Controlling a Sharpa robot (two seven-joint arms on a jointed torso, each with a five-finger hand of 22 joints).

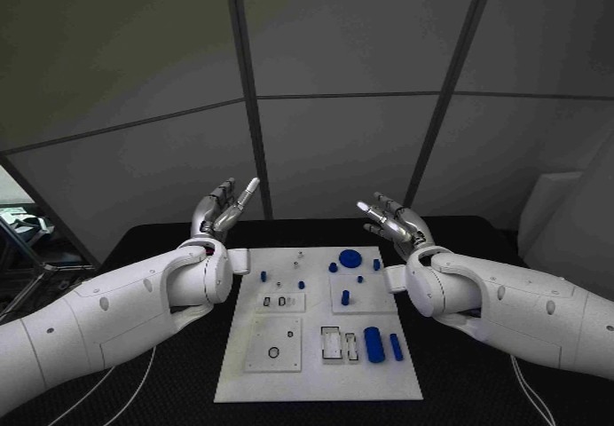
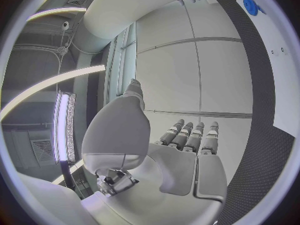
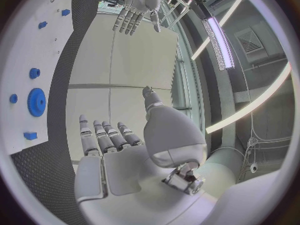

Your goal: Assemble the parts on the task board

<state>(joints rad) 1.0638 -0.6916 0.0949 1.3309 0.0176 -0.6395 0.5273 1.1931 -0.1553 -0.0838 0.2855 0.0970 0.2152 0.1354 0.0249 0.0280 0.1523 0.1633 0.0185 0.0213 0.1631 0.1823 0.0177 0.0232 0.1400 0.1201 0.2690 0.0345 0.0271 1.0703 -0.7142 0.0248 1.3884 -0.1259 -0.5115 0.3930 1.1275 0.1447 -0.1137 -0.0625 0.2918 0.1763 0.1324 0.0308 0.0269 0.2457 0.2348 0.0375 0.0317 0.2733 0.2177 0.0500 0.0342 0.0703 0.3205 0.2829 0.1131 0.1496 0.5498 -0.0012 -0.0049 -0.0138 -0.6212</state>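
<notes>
- Overhead, from the head camera, we held our left hand (image 1: 222, 210) and right hand (image 1: 397, 222) raised on either side of the task board (image 1: 320, 373), fingers spread, grasping nothing; blue parts (image 1: 373, 343) lay on the board between our arms.
- Left wrist camera: our palm was open, fingers straight and released.
- Right wrist camera: our fingers were loose, a blue gear (image 3: 37, 102) lying flat on the board beyond them.

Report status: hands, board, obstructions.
Left hand and right hand open, raised beyond the task board. Blue parts untouched on it. Nothing in the way.
</notes>
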